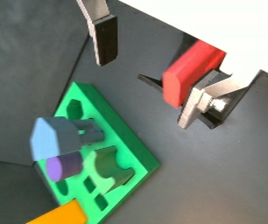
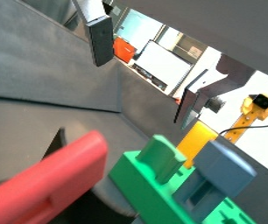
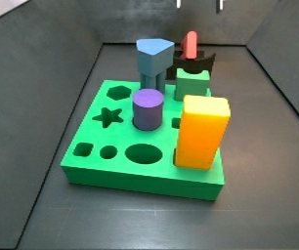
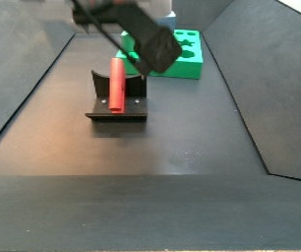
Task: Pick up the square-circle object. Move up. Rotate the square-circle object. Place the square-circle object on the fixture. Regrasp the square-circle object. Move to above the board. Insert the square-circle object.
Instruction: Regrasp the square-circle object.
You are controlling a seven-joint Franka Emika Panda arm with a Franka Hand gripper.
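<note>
Nearest us in a side view stands one yellow block (image 3: 203, 130) on the board (image 3: 100, 161), beside one purple cylinder (image 3: 147, 108) and one blue-grey peg (image 3: 152, 61). We see the gripper (image 1: 148, 66) raised, jaws wide and empty. One square-circle object (image 4: 116, 81) rests in the fixture (image 4: 119, 102).
</note>
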